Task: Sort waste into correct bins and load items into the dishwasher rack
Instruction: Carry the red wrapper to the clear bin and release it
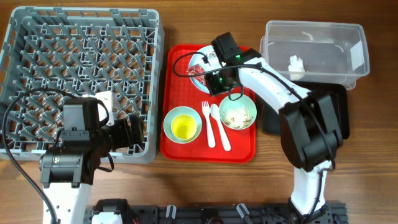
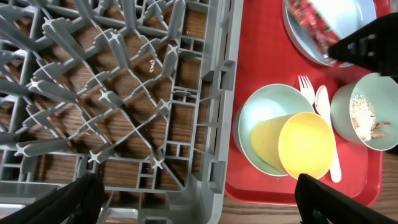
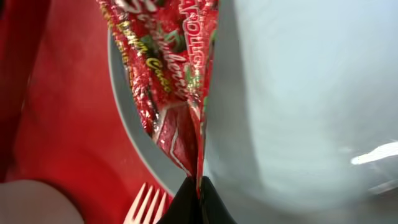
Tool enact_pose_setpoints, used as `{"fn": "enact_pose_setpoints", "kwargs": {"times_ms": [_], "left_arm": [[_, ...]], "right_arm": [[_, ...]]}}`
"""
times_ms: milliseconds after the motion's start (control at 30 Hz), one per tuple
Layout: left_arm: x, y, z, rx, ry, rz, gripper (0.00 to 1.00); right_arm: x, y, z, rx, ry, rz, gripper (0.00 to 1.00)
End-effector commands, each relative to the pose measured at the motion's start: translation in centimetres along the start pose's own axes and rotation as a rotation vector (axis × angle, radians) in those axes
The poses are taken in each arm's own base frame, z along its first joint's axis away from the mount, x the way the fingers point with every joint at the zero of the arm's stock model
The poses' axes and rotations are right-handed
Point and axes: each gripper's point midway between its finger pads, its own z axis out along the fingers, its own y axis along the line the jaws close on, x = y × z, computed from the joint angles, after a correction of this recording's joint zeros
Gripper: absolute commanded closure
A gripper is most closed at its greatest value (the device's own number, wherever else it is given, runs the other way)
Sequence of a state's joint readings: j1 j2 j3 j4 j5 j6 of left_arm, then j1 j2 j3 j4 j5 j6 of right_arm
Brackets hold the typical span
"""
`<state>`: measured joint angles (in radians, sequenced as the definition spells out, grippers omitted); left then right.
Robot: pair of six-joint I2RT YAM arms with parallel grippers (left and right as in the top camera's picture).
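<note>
Plainly, rice scraps [image 1: 237, 114] in bowl [image 1: 254, 119]

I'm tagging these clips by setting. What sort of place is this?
Probably a staged dish-clearing station on a wooden table: a grey dishwasher rack, a red tray carrying a food-soiled bowl, and a clear tub holding a white scrap.

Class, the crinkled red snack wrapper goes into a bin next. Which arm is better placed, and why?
Right. The right gripper is shut on the crinkled red snack wrapper over the round pale-blue plate, with the clear plastic tub on its side. The left gripper hangs open over the grey plastic rack.
</note>
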<state>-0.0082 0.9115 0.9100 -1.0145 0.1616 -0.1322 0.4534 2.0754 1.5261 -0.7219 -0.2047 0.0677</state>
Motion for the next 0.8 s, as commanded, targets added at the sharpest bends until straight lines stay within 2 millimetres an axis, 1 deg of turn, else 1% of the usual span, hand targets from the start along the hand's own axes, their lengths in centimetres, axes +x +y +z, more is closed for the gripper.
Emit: {"fn": "enact_pose_setpoints", "kwargs": {"times_ms": [0, 33, 67, 100, 133, 200, 267, 300, 333, 367, 433, 467, 567, 667, 700, 767], "left_arm": [[-0.6, -0.2, -0.5, 0.005, -0.019, 0.014, 0.00], [-0.6, -0.2, -0.5, 0.005, -0.019, 0.014, 0.00], [-0.6, -0.2, -0.5, 0.005, -0.019, 0.014, 0.00], [-0.6, -0.2, -0.5, 0.005, -0.019, 0.014, 0.00], [-0.6, -0.2, -0.5, 0.005, -0.019, 0.014, 0.00], [-0.6, -0.2, -0.5, 0.005, -0.019, 0.014, 0.00], [-0.6, -0.2, -0.5, 0.005, -0.019, 0.014, 0.00], [-0.6, -0.2, -0.5, 0.005, -0.019, 0.014, 0.00], [-0.6, -0.2, -0.5, 0.005, -0.019, 0.014, 0.00], [-0.6, -0.2, -0.5, 0.005, -0.019, 0.014, 0.00], [-0.6, -0.2, -0.5, 0.005, -0.019, 0.014, 0.00], [-0.6, -0.2, -0.5, 0.005, -0.019, 0.014, 0.00], [-0.6, -0.2, -0.5, 0.005, -0.019, 0.014, 0.00], [-0.6, -0.2, -0.5, 0.005, -0.019, 0.014, 0.00], [-0.6, -0.2, -0.5, 0.005, -0.020, 0.014, 0.00], [-0.6, -0.2, -0.5, 0.005, -0.019, 0.014, 0.00]], "right_arm": [[-2.8, -1.4, -7.4, 0.121, -0.175, 0.016, 0.96], [-3.3, -2.1, -9.3, 0.162, -0.217, 0.041, 0.96], [-3.8, -3.2, -11.9, 0.214, -0.278, 0.080, 0.96], [-4.3, -5.1, -15.8, 0.282, -0.368, 0.140, 0.96], [-4.4, -6.2, -17.7, 0.315, -0.408, 0.163, 0.96], [-4.2, -8.7, -20.7, 0.380, -0.466, 0.224, 0.96], [-3.4, -11.8, -22.7, 0.443, -0.499, 0.339, 0.96], [-2.6, -13.9, -23.3, 0.471, -0.505, 0.423, 0.95], [-1.9, -15.4, -23.7, 0.485, -0.508, 0.497, 0.96], [-1.4, -16.5, -23.8, 0.490, -0.507, 0.554, 0.96], [0.2, -19.5, -23.7, 0.502, -0.504, 0.726, 0.96], [0.8, -20.5, -23.6, 0.507, -0.502, 0.779, 0.96], [1.9, -22.5, -22.6, 0.507, -0.477, 0.869, 0.96], [2.2, -23.6, -21.1, 0.511, -0.446, 0.888, 0.95], [2.1, -23.9, -20.6, 0.510, -0.441, 0.888, 0.90], [1.6, -24.0, -19.7, 0.490, -0.437, 0.880, 0.85]]}}
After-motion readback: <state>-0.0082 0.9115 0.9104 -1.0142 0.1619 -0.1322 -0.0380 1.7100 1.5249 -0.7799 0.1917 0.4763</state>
